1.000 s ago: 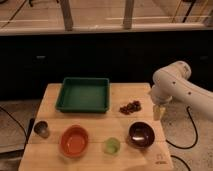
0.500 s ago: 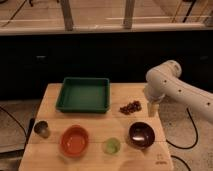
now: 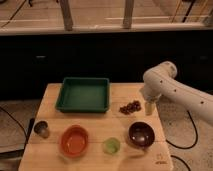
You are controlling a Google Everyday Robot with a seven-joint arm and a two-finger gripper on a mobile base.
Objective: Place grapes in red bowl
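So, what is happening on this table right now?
A one-armed robot is going for the grapes. Its claw hangs close beside them, high over the wooden table. The grapes lie on the table, not yet lifted. The red bowl, near the front edge, holds no grapes.

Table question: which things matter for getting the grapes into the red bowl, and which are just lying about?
Part of the job: grapes; red bowl, front left; gripper, hanging close beside the grapes.
Just lying about: green tray; dark maroon bowl; small green cup; small metal cup.
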